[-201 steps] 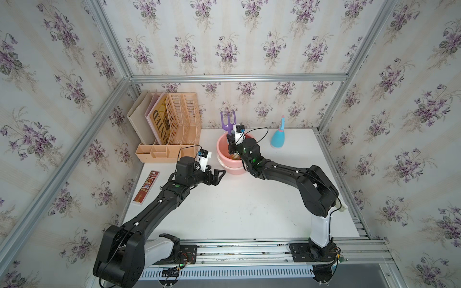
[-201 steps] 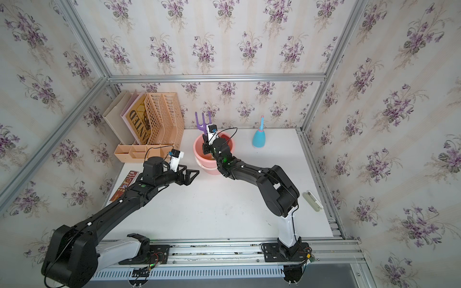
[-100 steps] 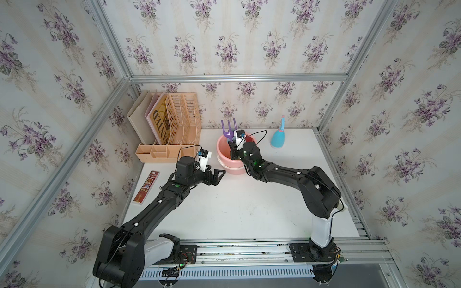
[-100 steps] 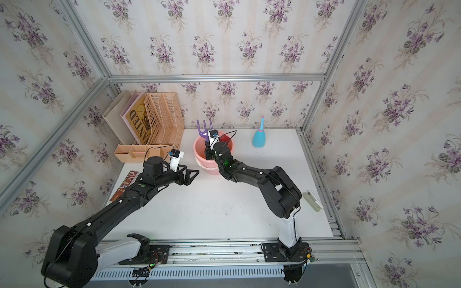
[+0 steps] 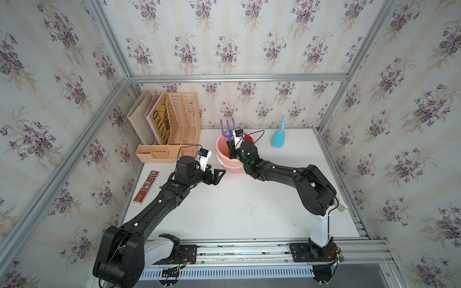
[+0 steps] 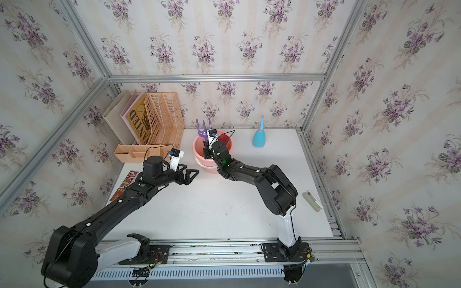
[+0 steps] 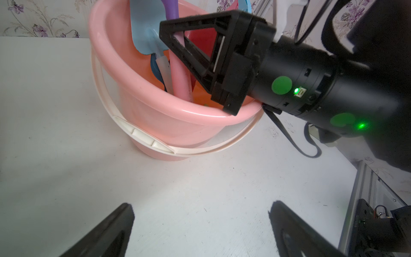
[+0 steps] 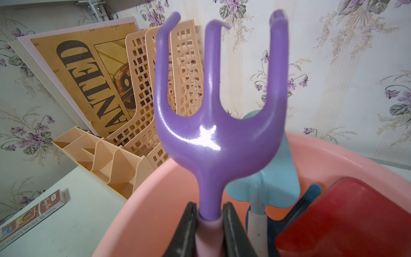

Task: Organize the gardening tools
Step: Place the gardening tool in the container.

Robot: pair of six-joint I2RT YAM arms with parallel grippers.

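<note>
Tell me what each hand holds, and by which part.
The right hand is shut on the purple fork, gripping its pink handle just below the head. The left hand is open, holding nothing.

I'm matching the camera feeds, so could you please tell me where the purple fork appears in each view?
In a top view: purple fork stands in the pink bucket, tines up.
In a top view: same spot, tines above the rim.
Left wrist: its purple neck and pink handle rise inside the bucket.
Right wrist: fills the middle, in the right gripper.
Shared landmark: the pink bucket.
</note>
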